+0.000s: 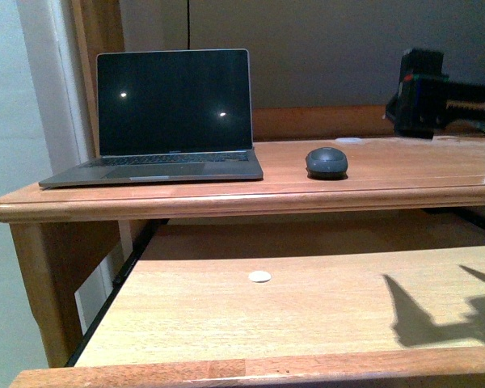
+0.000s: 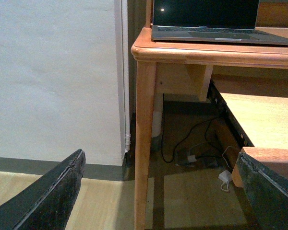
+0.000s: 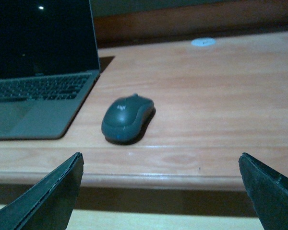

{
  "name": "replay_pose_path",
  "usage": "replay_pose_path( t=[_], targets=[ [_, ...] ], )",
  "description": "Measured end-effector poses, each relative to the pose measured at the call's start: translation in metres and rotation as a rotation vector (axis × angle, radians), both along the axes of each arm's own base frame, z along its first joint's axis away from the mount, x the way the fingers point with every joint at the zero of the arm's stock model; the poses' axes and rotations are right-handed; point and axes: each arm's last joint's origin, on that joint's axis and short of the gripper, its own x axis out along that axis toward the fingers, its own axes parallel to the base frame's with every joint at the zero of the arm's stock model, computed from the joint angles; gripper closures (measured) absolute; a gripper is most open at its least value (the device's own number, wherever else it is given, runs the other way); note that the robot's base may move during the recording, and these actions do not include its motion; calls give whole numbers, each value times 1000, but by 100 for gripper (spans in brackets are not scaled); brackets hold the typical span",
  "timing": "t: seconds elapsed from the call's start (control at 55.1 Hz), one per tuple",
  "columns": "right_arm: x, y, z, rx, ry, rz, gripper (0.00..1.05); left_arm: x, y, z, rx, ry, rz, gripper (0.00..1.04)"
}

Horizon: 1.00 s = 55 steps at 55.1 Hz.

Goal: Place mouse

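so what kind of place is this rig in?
Likely a home or office workstation: a wooden desk with a pull-out tray, an open laptop beside a mouse, and cables on the floor.

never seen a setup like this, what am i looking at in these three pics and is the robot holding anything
This is a robot with two arms, each ending in a grasping tool. One camera sits on its body and one on each wrist.

The front view looks at a wooden desk. On its top stand an open laptop with a dark screen and, apart from it on the right, a small dark grey mouse. Below, a pull-out shelf carries a tiny white disc. The dark shape at the far right is part of the right arm.

The right wrist view looks between the open right tool at the mouse on the desk. The left wrist view looks between the open left tool at the desk's leg, some cables on the floor, and the wall.

Both tools are empty; nothing is held.
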Motion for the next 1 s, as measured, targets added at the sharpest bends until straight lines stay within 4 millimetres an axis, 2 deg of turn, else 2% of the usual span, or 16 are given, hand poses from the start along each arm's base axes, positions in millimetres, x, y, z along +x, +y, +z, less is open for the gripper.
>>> replay_pose_path(
  t=[0.036, 0.073, 0.109, 0.127, 0.163, 0.236, 0.327, 0.418, 0.581, 0.817, 0.999],
  targets=[
    [-1, -4, -4, 2, 4, 13, 7, 0, 0, 0, 0, 0, 0, 8],
    [-8, -16, -8, 18, -26, 88, 7, 0, 0, 0, 0, 0, -3, 8],
    [-28, -39, -21, 28, -62, 175, 7, 0, 0, 0, 0, 0, -1, 8],
    [-33, -46, -25, 30, -70, 187, 7, 0, 0, 0, 0, 0, 2, 8],
    [-55, -72, -38, 31, -100, 214, 7, 0, 0, 0, 0, 0, 3, 8],
    [-77, -104, -65, 30, -88, 215, 7, 0, 0, 0, 0, -2, 5, 8],
    [-93, -129, -93, 44, -32, 212, 7, 0, 0, 0, 1, -3, -3, 8],
    [-97, -146, -110, 69, 24, 175, 7, 0, 0, 0, 1, -3, 0, 8],
    [-107, -151, -117, 69, 19, 251, 7, 0, 0, 0, 1, -3, 0, 8],
    [-126, -158, -137, 99, 58, 449, 7, 0, 0, 0, 1, -4, 0, 8],
    [-127, -155, -153, 51, 102, 454, 7, 0, 0, 0, 1, -4, 0, 8]
  ],
)
